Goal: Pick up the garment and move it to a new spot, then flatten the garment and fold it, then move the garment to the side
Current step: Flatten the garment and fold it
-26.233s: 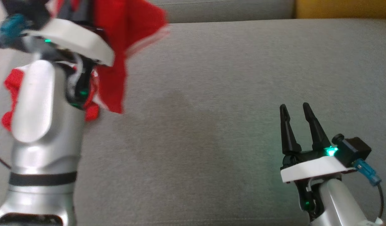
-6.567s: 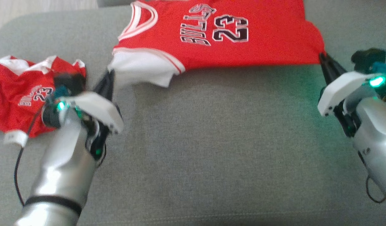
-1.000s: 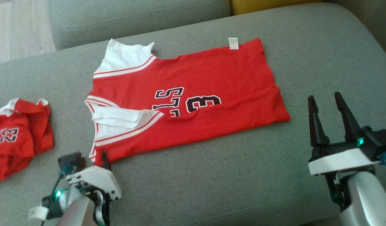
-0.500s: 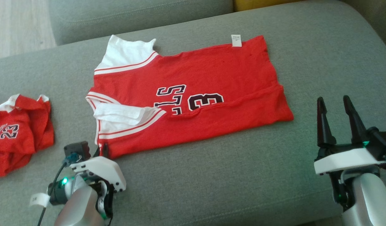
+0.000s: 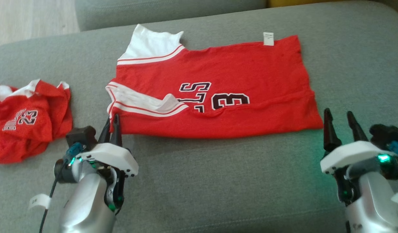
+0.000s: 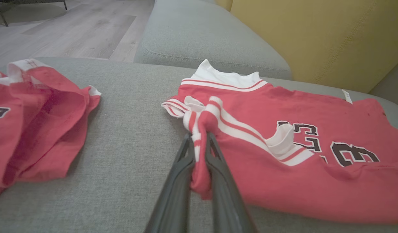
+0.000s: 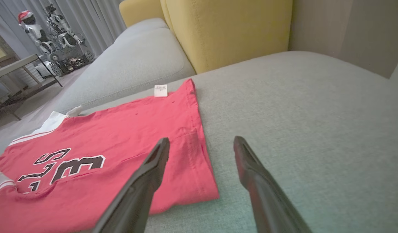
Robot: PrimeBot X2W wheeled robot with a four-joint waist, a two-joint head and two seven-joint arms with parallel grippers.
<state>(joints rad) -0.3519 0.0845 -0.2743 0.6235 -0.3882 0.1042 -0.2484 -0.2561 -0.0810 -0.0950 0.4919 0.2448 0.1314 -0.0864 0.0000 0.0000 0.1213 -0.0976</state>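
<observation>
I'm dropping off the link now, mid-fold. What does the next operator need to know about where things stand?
Left gripper: shut on the near-left corner of the jersey, at the striped armhole trim.
Right gripper: jaws open at the near-right corner, holding nothing.
The jersey is spread flat on the grey sofa seat, with its near long edge folded up over the lower part of the lettering. A second, crumpled red jersey lies apart on the robot's left.
Done: moved, flattened, first fold.
Left: probably grip the right corner, finish folding, then move it aside.
</observation>
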